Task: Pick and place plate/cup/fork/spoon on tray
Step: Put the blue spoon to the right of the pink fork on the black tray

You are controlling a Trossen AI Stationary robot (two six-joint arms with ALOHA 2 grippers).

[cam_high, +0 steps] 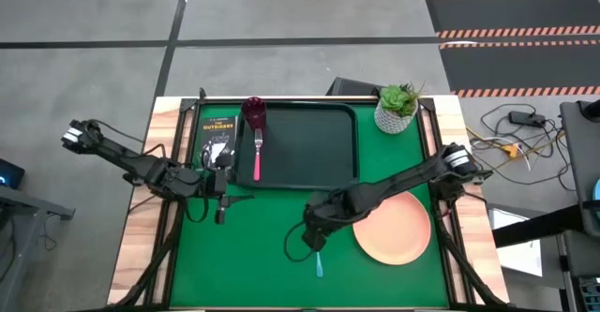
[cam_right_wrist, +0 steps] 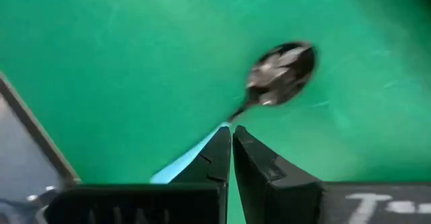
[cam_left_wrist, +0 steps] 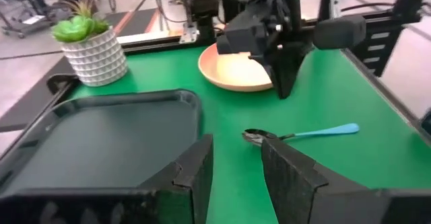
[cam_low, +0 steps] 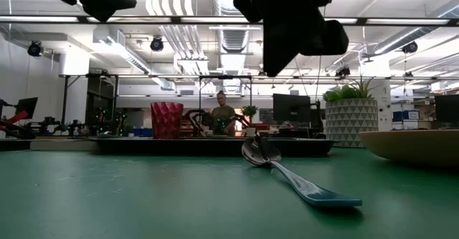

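The spoon (cam_high: 319,263), with a silver bowl (cam_right_wrist: 281,72) and a light blue handle (cam_left_wrist: 323,130), lies flat on the green table. My right gripper (cam_right_wrist: 232,140) hangs shut above it, pointing steeply down, clear of it. The peach-orange plate (cam_high: 394,226) lies on the table to the right of that gripper. The dark red cup (cam_high: 254,112) stands upright and the fork (cam_high: 257,153) lies flat, both at the left end of the dark tray (cam_high: 319,148). My left gripper (cam_left_wrist: 236,170) is open over the table by the tray's near left corner.
A black book (cam_high: 217,134) lies left of the tray. A white pot with a green plant (cam_high: 398,106) stands at the far right corner. Open green table lies near the front edge, left of the spoon. A person sits far behind the table (cam_low: 222,113).
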